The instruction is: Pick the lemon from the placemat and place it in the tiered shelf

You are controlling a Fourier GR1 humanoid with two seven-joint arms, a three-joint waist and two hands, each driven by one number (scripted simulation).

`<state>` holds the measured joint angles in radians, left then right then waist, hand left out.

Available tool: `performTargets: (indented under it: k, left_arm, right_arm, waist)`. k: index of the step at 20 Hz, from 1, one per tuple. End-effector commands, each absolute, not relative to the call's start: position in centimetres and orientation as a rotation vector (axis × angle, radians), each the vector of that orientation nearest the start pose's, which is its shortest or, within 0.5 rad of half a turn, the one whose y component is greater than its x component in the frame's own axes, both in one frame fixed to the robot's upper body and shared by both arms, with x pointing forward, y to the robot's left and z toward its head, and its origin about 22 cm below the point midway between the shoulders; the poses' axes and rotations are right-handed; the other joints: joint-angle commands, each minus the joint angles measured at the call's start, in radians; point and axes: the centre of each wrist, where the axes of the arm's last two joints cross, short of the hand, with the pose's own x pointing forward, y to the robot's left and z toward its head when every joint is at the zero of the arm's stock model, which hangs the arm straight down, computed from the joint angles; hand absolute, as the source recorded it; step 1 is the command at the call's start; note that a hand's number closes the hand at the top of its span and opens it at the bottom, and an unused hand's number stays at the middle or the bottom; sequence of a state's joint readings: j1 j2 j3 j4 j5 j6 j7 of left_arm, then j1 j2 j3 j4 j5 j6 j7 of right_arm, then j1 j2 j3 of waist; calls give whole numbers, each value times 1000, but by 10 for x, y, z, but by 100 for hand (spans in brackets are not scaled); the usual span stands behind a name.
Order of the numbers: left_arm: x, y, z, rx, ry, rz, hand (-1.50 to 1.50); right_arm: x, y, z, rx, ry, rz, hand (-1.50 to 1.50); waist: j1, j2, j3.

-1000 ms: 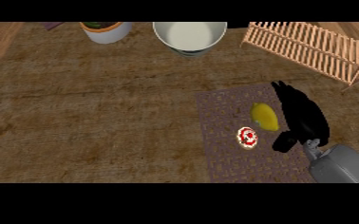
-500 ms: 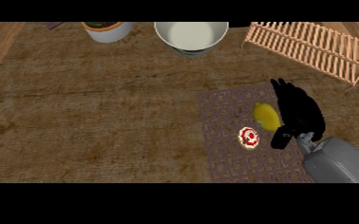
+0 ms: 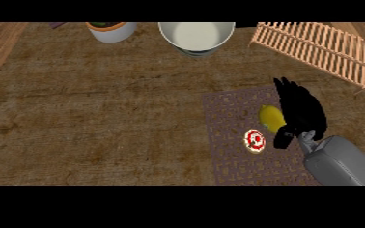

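— Where does your lemon [image 3: 271,117] sit?

— On the placemat [image 3: 231,166], its right side tucked under your right hand [image 3: 301,112]. The hand lies against it, fingers stretched toward the far edge; you cannot tell whether the thumb has closed on the fruit.

— Which step is this?

— The grasp, by the look of it. Next you would need to secure the lemon, lift it, and carry it up and right to the tiered shelf [image 3: 314,48].

— Anything else?

— A small red-and-white object [image 3: 255,140] just beside the lemon, a pot [image 3: 197,36] and a planter [image 3: 112,30] at the far edge of the brown counter [image 3: 100,121].
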<state>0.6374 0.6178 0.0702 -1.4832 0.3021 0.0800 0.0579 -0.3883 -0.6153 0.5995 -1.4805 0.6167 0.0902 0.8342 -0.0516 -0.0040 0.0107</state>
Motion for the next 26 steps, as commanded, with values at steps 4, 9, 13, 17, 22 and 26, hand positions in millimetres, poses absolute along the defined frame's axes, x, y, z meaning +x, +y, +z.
performTargets:
  k: [4, 9, 13, 17, 22, 26]
  left_arm:
    - [144, 386, 10, 328, -1277, 1, 0]
    - [142, 385, 5, 326, -1276, 8, 0]
    - [142, 383, 3, 311, -1266, 0, 0]
    - [144, 385, 6, 322, -1266, -2, 0]
    - [141, 383, 1, 317, -1263, 9, 0]
    - [144, 385, 7, 314, -1272, 1, 0]
  right_arm:
    - [290, -215, 51, -1058, -824, 1116, -150]
    - [292, -222, 41, -1009, -815, 1079, 150]
    - [293, -221, 42, -1041, -827, 1142, 150]
    - [294, -226, 36, -1070, -848, 1166, 150]
    - [299, -226, 47, -1135, -920, 1155, 150]
    - [306, -211, 62, -1147, -1027, 1091, 150]
  waist:
    - [-32, 3, -13]
    - [-28, 5, -12]
    - [-24, 2, -14]
    - [-24, 5, -13]
    - [-27, 0, -13]
    - [-32, 1, -12]
